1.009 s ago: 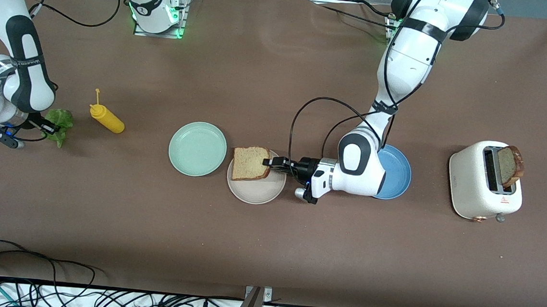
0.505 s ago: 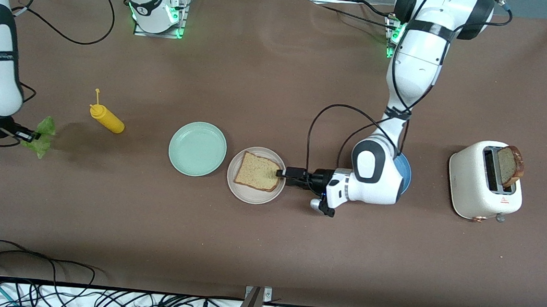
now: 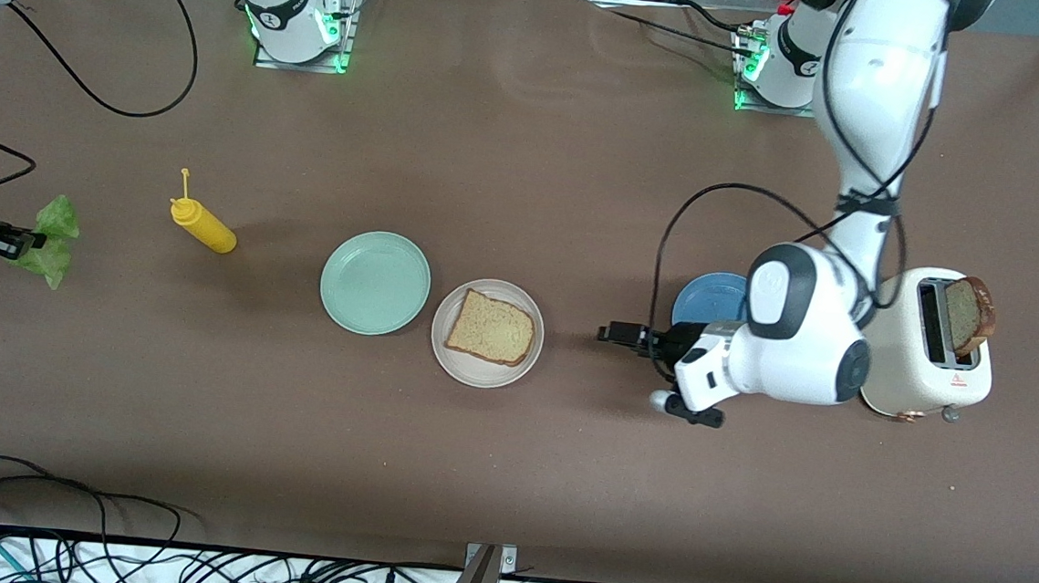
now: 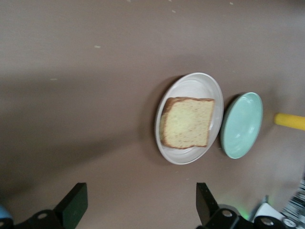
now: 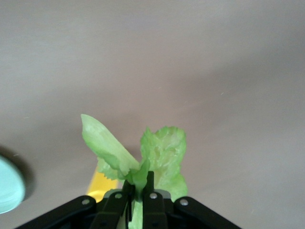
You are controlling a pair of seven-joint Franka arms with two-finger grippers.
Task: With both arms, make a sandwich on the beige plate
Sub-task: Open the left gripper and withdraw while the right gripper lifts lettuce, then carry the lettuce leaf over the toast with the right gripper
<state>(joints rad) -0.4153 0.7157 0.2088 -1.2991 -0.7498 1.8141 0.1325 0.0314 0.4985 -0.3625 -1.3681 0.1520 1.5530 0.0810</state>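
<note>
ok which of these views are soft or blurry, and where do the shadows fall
Front view: crisp, soft shadow beside the yellow bottle. Left wrist view: slightly soft, a dark shadow band across the table, bread slice on the beige plate readable. Right wrist view: lettuce sharp, background blurred.

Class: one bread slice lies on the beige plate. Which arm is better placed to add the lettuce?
The right arm: its pincer is shut on the lettuce leaf. The left pincer is open, holds nothing, and hangs between the beige plate and the blue plate.
</note>
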